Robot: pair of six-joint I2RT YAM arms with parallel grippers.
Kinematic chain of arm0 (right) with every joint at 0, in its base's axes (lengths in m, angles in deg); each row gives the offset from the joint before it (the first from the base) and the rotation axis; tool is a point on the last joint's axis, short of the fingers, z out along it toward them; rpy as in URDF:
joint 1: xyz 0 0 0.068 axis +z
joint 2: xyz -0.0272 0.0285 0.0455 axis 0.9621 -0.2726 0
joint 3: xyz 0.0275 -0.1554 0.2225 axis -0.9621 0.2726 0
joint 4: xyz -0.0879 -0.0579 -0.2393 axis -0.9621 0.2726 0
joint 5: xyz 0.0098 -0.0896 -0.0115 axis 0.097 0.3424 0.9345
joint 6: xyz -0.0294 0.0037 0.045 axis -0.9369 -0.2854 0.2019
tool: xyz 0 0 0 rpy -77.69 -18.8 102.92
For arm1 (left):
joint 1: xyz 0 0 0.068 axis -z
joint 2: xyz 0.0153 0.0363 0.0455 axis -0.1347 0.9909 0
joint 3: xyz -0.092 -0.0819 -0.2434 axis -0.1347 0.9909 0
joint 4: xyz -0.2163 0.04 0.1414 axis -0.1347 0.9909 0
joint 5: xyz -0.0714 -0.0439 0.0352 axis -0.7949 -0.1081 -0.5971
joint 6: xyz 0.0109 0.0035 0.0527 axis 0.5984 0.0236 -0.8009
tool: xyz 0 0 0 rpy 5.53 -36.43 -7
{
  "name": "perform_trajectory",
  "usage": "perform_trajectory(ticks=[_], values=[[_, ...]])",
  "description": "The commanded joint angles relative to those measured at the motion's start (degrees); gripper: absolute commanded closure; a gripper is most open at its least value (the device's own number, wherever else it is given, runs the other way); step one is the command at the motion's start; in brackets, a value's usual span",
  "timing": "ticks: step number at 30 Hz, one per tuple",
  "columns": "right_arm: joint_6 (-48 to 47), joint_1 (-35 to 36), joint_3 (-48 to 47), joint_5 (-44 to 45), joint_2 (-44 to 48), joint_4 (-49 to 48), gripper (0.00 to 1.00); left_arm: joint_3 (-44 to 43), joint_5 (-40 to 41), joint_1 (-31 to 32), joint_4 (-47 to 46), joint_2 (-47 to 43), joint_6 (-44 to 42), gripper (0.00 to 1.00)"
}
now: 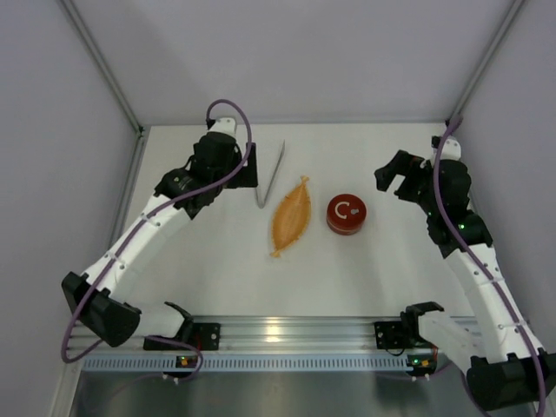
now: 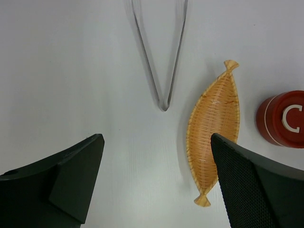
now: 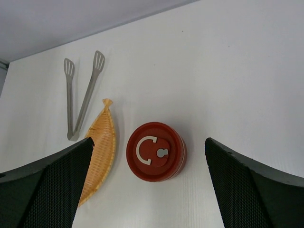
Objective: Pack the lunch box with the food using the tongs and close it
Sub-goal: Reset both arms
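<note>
One lid [image 3: 154,150], seemingly seated, hides lunch box [image 3: 179,167] interior.

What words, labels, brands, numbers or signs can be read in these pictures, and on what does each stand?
"C": a white sign, an open ring like a letter C with a small keyhole shape inside it, on the red top of the closed lunch box; it may be a logo rather than a letter.
No other words, brands or numbers can be read: the tongs and the orange tray bear none.
</note>
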Motion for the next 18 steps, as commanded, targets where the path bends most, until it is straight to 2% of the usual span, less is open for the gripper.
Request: perform_trajectory(ticks=[1,7,18], values=[[-2.3,0.8,1.9,4.1,4.3,0.5,0.01,3.3,0.9,-2.0,0.2,-4.6,-0.3,0.01],[-2.9,0.7,3.0,5.8,6.4,0.5,0.01,7.9,-2.3,-6.5,-0.6,-7.7,-0.6,0.01],[-3.3,0.7,2.7,4.1,6.1,0.1,0.0,8.6,-6.0,-7.7,-2.6,-7.1,-0.5,0.01]])
